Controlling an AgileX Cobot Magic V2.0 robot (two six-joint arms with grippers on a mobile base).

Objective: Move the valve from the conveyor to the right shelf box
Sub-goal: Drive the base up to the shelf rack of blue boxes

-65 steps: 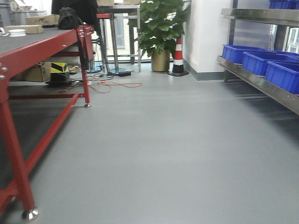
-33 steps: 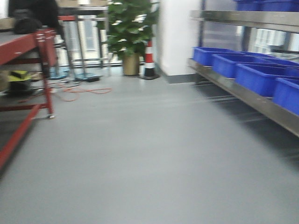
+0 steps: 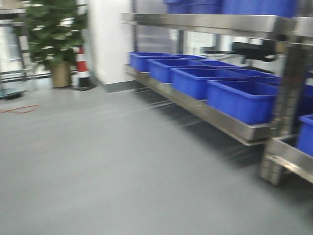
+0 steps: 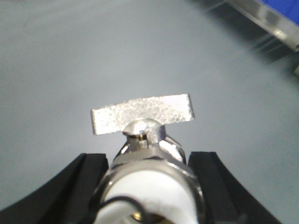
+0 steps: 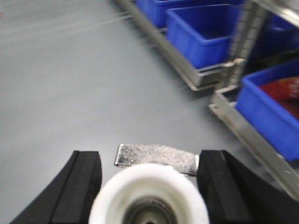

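A shiny stainless-steel shelf rack (image 3: 205, 20) holds blue plastic bins (image 3: 242, 103), one cut-off bin (image 5: 271, 121) showing blurred reddish contents; the left gripper (image 4: 149, 163) clamps a white-capped silver metal valve (image 4: 142, 114), the right gripper (image 5: 149, 163) a second valve (image 5: 156, 159).

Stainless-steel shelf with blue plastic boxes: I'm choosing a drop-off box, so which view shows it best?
The exterior front-facing view: the stainless-steel shelf runs across it with a row of blue plastic boxes, though blurred. The right wrist view shows only its near end; the left wrist view, just a corner sliver.
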